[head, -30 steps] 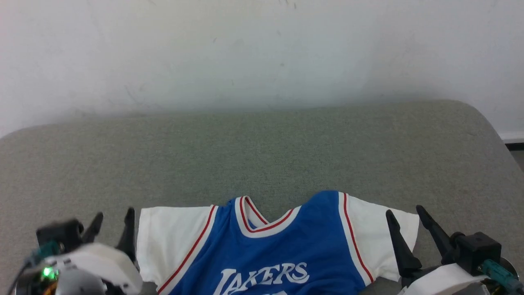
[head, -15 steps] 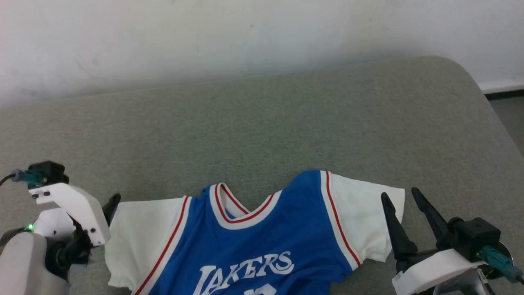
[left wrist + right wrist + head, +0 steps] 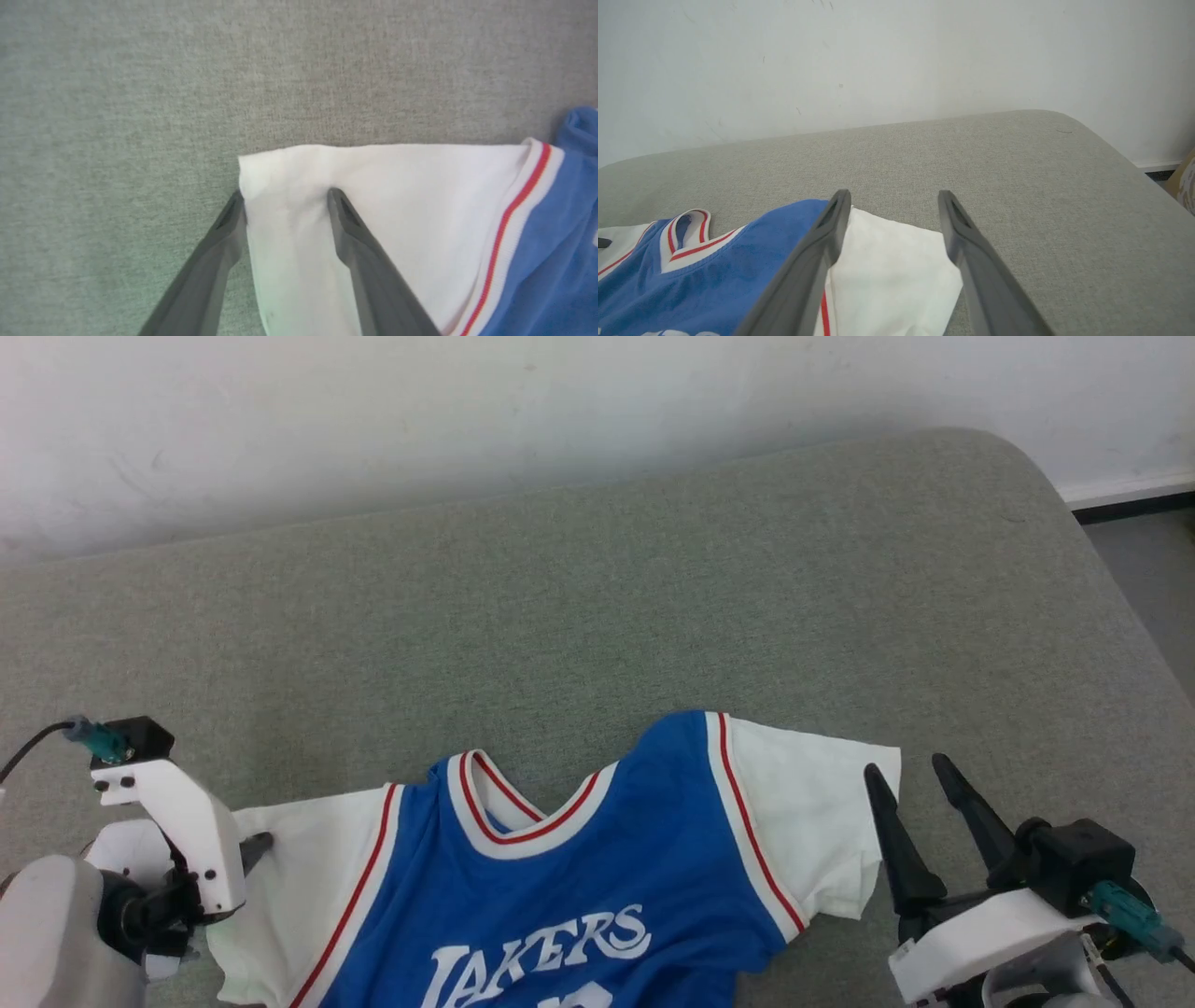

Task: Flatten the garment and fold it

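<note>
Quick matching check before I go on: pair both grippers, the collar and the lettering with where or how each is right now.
Things:
1. left gripper
2. right gripper
3. collar
4. lettering

States:
a. white, on blue
b. jaws open astride the edge of the left sleeve
c. white with a red stripe
d. jaws open by the right sleeve

Pairs: 1-b, 2-d, 3-c, 4-a

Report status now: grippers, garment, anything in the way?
Left gripper open astride sleeve edge. Right gripper open beside other sleeve. Garment spread face up, unfolded. Nothing blocking.
</note>
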You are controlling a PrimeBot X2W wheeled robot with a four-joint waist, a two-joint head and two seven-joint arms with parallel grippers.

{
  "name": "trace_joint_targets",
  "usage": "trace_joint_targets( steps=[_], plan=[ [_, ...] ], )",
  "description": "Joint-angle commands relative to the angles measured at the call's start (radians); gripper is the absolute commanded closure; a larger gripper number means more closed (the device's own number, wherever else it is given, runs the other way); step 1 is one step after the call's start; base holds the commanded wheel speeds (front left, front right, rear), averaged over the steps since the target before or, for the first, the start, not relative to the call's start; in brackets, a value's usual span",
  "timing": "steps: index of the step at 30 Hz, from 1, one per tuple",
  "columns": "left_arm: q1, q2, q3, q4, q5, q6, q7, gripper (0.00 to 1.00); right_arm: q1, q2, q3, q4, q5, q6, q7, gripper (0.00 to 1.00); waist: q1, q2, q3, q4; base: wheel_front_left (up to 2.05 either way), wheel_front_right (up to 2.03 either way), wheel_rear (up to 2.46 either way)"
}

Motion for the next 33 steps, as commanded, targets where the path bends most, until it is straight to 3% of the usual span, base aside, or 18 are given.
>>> trace_joint_targets(
  steps=[1,2,10,16,23,30,31,32,33],
  plan=[
    [0.041,-0.057,-0.047,0.055,0.007,-0.01,0.008,0.87,-0.014,0.003,-0.005,0.01,0.011,-0.001,0.001,0.0,0.0002,-0.0001,-0.001,-0.002,0.0,0.0,0.0],
    [0.04,-0.06,-0.056,0.06,0.012,-0.013,0.001,1.0,-0.015,0.003,-0.01,0.016,0.016,-0.001,0.005,0.0,0.0002,-0.0001,-0.003,-0.001,0.0,0.0,0.0],
    [0.02,-0.07,-0.073,0.084,0.037,-0.012,-0.099,1.0,-0.044,0.003,-0.116,0.109,0.057,-0.001,0.098,0.0,0.0002,-0.0001,-0.03,0.024,0.0,0.0,0.0],
    [0.016,-0.078,-0.068,0.006,0.067,0.019,-0.203,1.0,-0.143,-0.075,-0.17,0.276,0.119,-0.001,0.288,0.0,0.0002,-0.0001,-0.032,0.058,0.0,0.0,0.0],
    [0.014,-0.072,-0.071,-0.151,0.081,0.04,-0.221,1.0,-0.301,-0.163,-0.085,0.456,0.21,-0.001,0.445,0.0,0.0002,-0.0001,0.001,0.103,0.0,0.0,0.0],
    [0.016,-0.061,-0.072,-0.257,0.08,0.051,-0.206,1.0,-0.423,-0.189,0.017,0.658,0.273,-0.001,0.553,0.0,0.0002,-0.0001,0.024,0.128,0.0,0.0,0.0],
    [0.018,-0.06,-0.072,-0.265,0.079,0.052,-0.206,1.0,-0.428,-0.183,0.029,0.688,0.288,-0.001,0.58,0.03,0.0002,-0.0001,0.025,0.131,0.0,0.0,0.0],
    [0.02,-0.06,-0.072,-0.272,0.078,0.053,-0.205,1.0,-0.43,-0.179,0.041,0.719,0.3,-0.001,0.611,0.52,0.0002,-0.0001,0.023,0.134,0.0,0.0,0.0],
    [0.023,-0.059,-0.073,-0.277,0.077,0.054,-0.203,1.0,-0.431,-0.178,0.055,0.744,0.308,-0.001,0.642,0.7,0.0002,-0.0001,0.021,0.136,0.0,0.0,0.0]
  ],
)
